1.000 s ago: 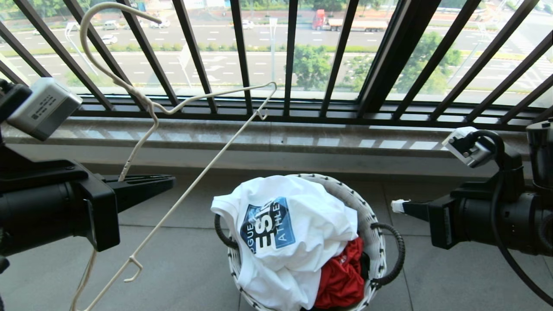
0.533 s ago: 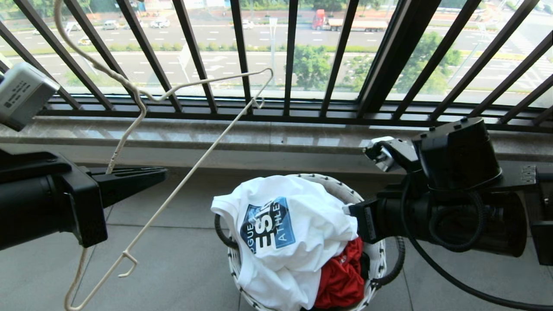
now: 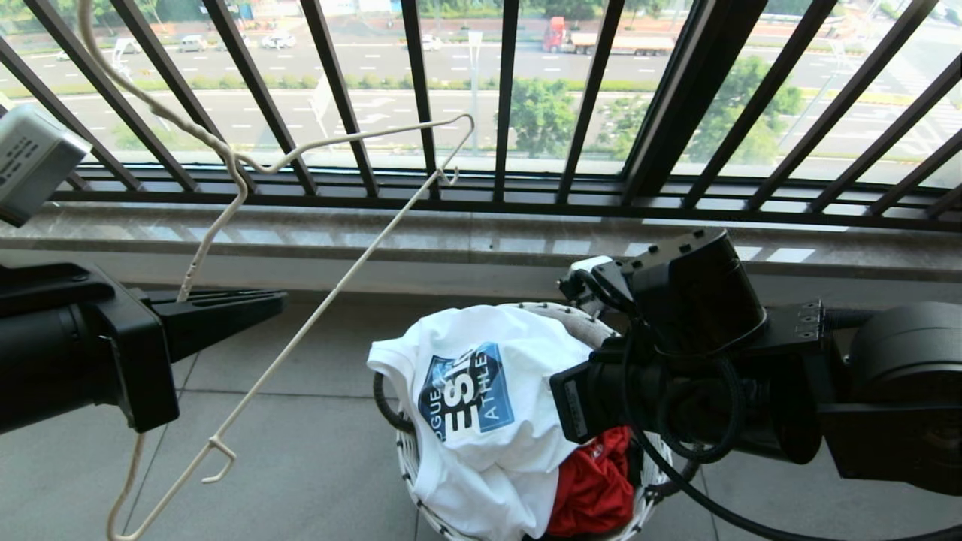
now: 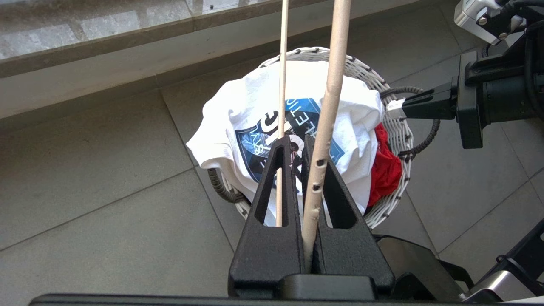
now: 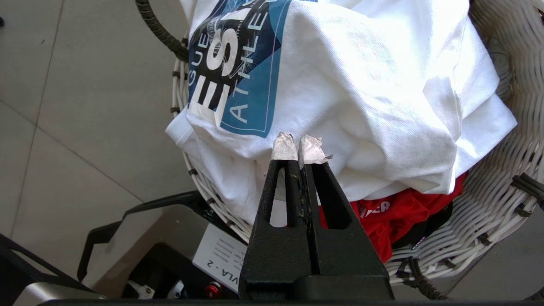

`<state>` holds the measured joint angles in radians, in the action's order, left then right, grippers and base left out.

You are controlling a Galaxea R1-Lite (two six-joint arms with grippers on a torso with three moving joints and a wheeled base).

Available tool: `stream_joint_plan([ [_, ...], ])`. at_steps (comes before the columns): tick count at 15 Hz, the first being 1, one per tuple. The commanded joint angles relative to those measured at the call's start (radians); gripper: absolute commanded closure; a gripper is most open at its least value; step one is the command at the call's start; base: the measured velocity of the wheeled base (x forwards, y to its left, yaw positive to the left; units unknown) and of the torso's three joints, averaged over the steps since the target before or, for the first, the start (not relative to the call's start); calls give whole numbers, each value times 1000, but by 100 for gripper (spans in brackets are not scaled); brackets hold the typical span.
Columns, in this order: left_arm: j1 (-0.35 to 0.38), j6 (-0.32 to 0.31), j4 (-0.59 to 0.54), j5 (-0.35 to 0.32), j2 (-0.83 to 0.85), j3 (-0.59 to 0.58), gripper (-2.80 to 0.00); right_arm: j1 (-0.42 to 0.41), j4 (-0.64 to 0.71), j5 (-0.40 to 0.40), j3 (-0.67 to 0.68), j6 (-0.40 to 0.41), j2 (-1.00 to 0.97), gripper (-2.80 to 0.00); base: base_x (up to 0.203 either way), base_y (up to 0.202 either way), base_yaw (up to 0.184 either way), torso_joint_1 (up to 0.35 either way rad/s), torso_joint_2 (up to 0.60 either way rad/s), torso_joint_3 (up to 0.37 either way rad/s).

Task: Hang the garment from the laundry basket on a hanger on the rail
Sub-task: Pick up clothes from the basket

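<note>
The white T-shirt (image 5: 382, 85) is approached from above by the nearer right gripper (image 5: 297, 148) (jaws pressed together, empty) — the wire hanger (image 3: 301, 330) is clamped in the left gripper (image 4: 304, 144).

A white T-shirt (image 3: 488, 406) with a dark blue chest print and white lettering lies crumpled, heaped over the rim of a small round white woven basket (image 3: 639, 511) on the tiled floor. A thin cream wire hanger (image 3: 323, 300) tilts in the air to its left.

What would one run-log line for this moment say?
left gripper: shut on wire hanger | right gripper: shut, empty, over T-shirt | T-shirt: in basket
</note>
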<state>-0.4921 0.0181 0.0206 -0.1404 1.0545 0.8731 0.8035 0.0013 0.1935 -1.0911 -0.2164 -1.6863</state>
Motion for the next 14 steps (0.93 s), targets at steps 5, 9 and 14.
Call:
stream_joint_plan([
  [5,0,-1,1,-1,2,-2,0,28,-3,62,-30,3,-56,-280,0,0,0,0,0,0],
  [9,1,0,1,4,-1,-2,0,51,-30,168,-95,57,-152,-280,0,0,0,0,0,0],
  [14,1,-1,1,5,1,-3,0,45,-191,207,-87,218,-220,-280,0,0,0,0,0,0],
])
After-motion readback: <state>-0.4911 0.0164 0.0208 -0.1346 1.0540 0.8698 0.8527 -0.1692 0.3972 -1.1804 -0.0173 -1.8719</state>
